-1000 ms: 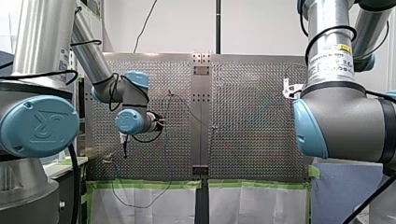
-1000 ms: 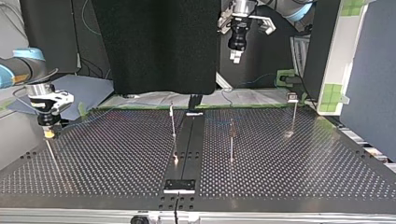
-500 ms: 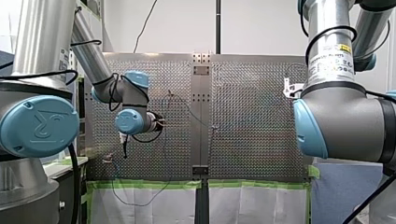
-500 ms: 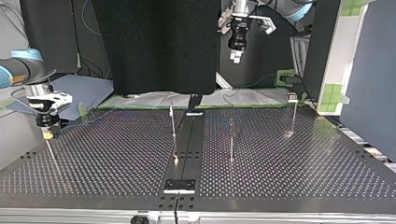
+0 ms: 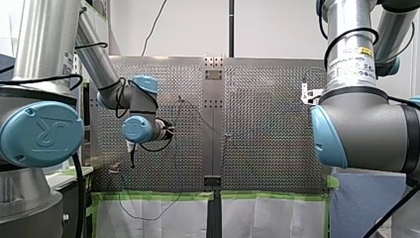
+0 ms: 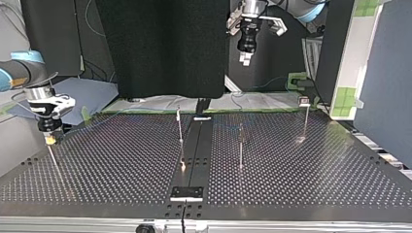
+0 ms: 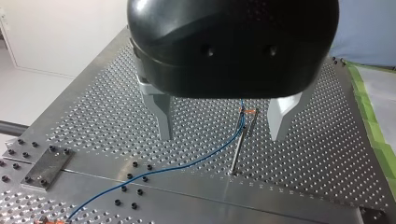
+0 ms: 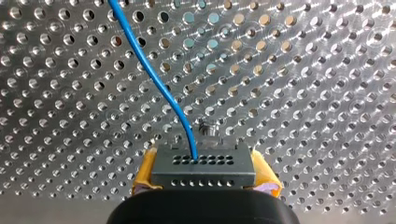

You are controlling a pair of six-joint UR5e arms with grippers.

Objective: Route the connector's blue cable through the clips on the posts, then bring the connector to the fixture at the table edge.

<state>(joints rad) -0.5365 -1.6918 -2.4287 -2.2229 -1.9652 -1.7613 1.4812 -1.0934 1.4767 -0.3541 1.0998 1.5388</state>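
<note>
In the right wrist view my right gripper (image 8: 204, 173) is shut on a dark grey connector (image 8: 204, 165), held between its yellow pads (image 8: 145, 173). A blue cable (image 8: 149, 74) leaves the connector and runs off over the perforated table. In the top view this gripper (image 6: 49, 139) hangs at the left, just above a thin post (image 6: 54, 162). My left gripper (image 7: 222, 126) is open, high above a post (image 7: 239, 147) whose clip carries the blue cable (image 7: 187, 163). It hangs at the back of the top view (image 6: 244, 58).
Three more thin posts (image 6: 180, 127) (image 6: 240, 145) (image 6: 306, 121) stand across the table. A dark centre strip (image 6: 197, 145) ends in a black plate (image 6: 186, 193) at the near edge. Green tape (image 5: 158, 196) lines the table edge in the front view.
My right gripper has moved a little. My left arm has not moved.
</note>
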